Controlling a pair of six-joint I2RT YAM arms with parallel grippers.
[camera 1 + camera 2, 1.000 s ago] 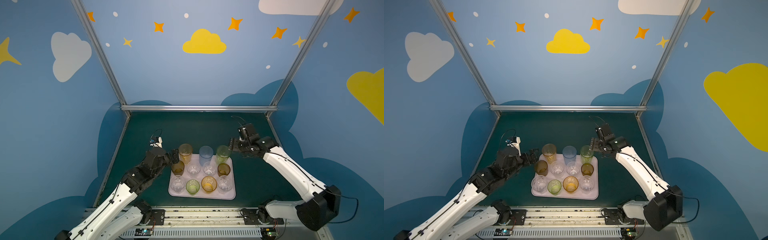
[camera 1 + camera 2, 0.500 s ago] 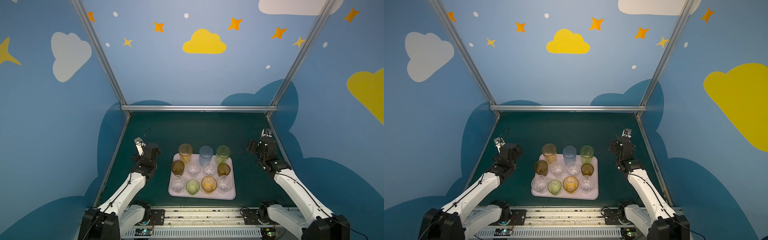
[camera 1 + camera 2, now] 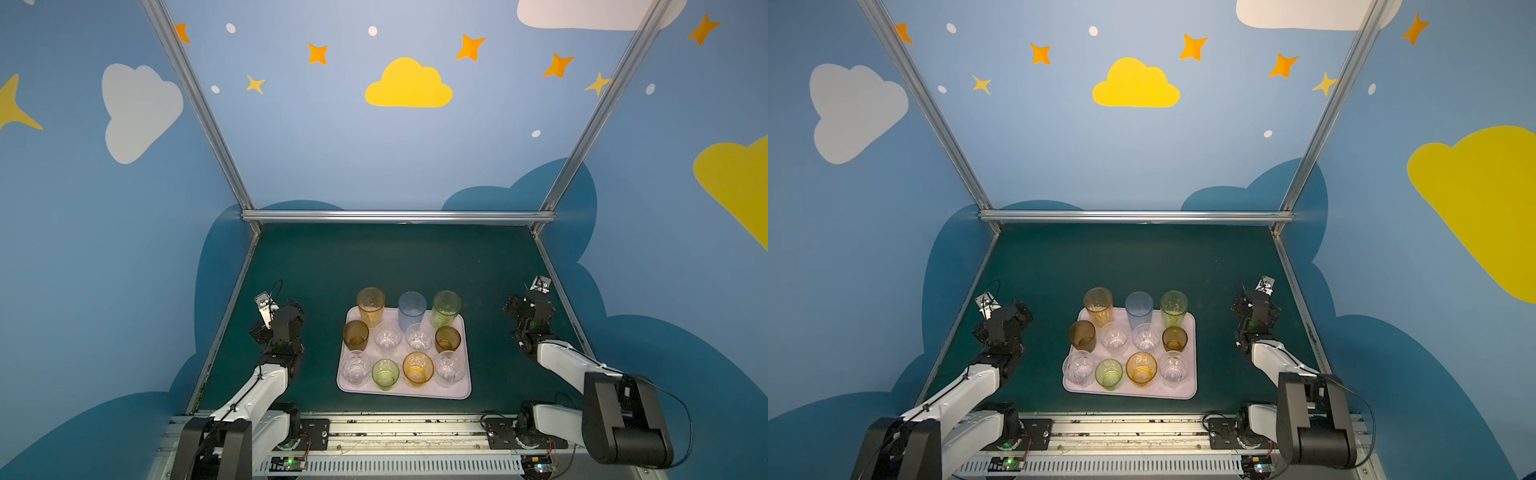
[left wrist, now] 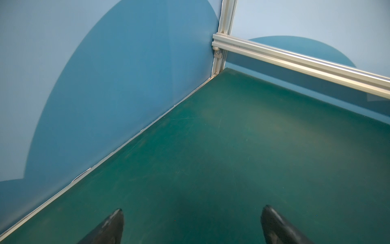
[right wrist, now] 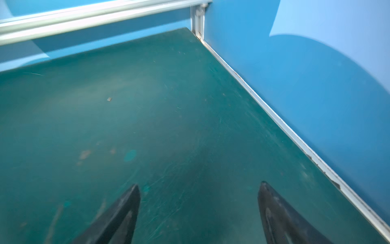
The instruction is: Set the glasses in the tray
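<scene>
- Your left fingers are spread wide and hold nothing. Only bare tabletop lies between them.
- That arm is parked well off the tray on its left side, touching nothing. A second ago it reached in at the tray's far left corner, with the fingers just beside the tall yellow glass. Half a second ago it had already pulled back almost to where it sits now.
- Your right fingers are also wide apart and empty, over bare tabletop.
- The right arm is folded back well clear of the tray's right side. A second ago it was stretched to the tray's far right corner, right next to the tall green glass. It has since withdrawn and tucked its elbow lower.
- All eleven glasses stand upright in the tray, in the same spots as a second ago.
- Along the tray's far edge are the tall yellow glass, the tall pale blue glass and the tall green glass.
- The tray's middle row has two clear tumblers between two brown ones.
- Along the tray's near edge, the short green glass and the amber glass sit between two clear ones.
</scene>
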